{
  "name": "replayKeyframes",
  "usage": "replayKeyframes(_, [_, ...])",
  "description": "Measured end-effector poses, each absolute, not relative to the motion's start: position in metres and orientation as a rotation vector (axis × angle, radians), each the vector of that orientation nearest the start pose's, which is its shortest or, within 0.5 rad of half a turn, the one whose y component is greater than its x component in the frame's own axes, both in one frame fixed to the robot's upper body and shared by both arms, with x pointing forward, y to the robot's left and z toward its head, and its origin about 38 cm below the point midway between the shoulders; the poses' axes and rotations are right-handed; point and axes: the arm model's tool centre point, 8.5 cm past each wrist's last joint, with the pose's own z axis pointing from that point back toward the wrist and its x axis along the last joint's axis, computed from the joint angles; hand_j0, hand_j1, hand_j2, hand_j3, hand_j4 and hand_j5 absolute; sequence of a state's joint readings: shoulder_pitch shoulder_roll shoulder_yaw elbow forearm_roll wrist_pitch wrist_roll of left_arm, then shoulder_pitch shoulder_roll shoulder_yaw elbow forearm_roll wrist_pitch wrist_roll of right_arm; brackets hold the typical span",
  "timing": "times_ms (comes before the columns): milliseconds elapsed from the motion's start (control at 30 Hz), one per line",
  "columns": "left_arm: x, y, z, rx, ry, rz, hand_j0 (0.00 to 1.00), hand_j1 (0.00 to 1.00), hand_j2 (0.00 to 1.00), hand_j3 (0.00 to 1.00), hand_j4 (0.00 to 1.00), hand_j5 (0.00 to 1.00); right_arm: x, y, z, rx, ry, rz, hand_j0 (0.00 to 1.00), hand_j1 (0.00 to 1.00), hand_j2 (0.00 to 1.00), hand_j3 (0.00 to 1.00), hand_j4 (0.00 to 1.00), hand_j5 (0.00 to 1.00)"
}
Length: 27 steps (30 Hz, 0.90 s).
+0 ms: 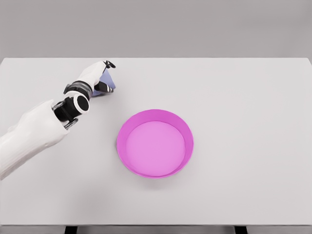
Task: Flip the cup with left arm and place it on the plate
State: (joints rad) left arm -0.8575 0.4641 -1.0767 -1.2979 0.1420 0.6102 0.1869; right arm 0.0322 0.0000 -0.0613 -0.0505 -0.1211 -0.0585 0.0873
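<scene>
A pale blue-violet cup (109,81) sits at the back left of the white table, mostly hidden behind my left hand (100,73). The hand's fingers wrap around the cup, with a dark fingertip showing above it. Whether the cup stands upright or upside down cannot be made out. A magenta plate (127,126) with a raised rim lies near the table's middle, to the right of and nearer than the cup, and nothing lies in it. My left arm comes in from the lower left. My right arm is out of view.
The white table (243,122) spans the whole view, its front edge at the bottom and its far edge near the top.
</scene>
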Motion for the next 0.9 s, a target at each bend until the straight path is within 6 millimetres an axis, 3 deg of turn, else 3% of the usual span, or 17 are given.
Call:
replayKeyframes(233, [0.510,0.198,0.150,0.619,-1.162,-0.973,0.70,0.70,0.70,0.70,0.70,0.70,0.004,-0.267,-0.263,-0.007,-0.092,-0.175,1.00,1.00,1.00,1.00,1.00,1.00])
replayKeyframes(633, [0.509,0.193,0.175,0.578,-1.234,-0.930,0.71,0.71,0.71,0.71,0.71,0.71,0.005,-0.267,-0.263,-0.007,-0.094,-0.175,1.00,1.00,1.00,1.00,1.00,1.00])
replayKeyframes(900, [0.489,0.191,0.194,0.491,-1.316,-0.894,0.71,0.71,0.71,0.71,0.71,0.71,0.004,-0.267,-0.263,-0.007,-0.093,-0.175,1.00,1.00,1.00,1.00,1.00,1.00])
